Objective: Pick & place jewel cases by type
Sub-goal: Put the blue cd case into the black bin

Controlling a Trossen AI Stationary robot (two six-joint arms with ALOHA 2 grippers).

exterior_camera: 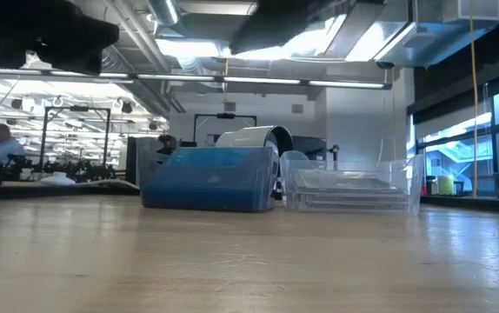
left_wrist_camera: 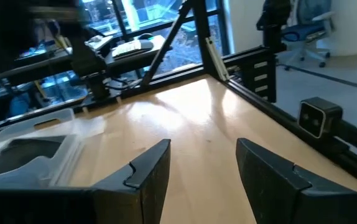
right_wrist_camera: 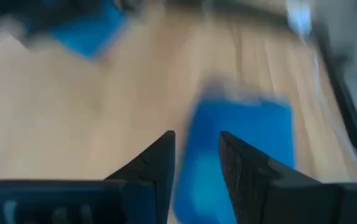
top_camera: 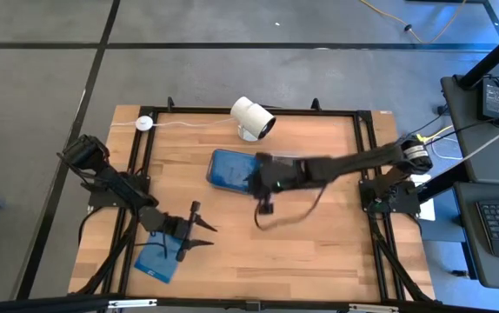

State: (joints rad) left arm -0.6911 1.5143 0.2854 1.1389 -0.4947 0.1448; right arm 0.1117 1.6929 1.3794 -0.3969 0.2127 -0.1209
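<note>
One translucent blue jewel case [top_camera: 156, 263] lies flat on the table near the front left corner. A blue tub [top_camera: 232, 169] stands mid-table, and beside it is a clear tub [exterior_camera: 349, 184] with flat jewel cases [left_wrist_camera: 17, 152] inside. My left gripper [top_camera: 208, 236] hovers just right of the blue case, level and open, with nothing between its fingers [left_wrist_camera: 147, 171]. My right gripper [top_camera: 260, 180] reaches in from the right over the blue tub's right edge. In the blurred right wrist view it [right_wrist_camera: 197, 140] stands open above the tub [right_wrist_camera: 241, 149].
A white cylindrical camera [top_camera: 252, 117] stands at the table's far edge, behind the blue tub. A black frame [top_camera: 367, 156] runs around the tabletop. Bare wood [top_camera: 319, 235] lies in front of the tubs toward the near right.
</note>
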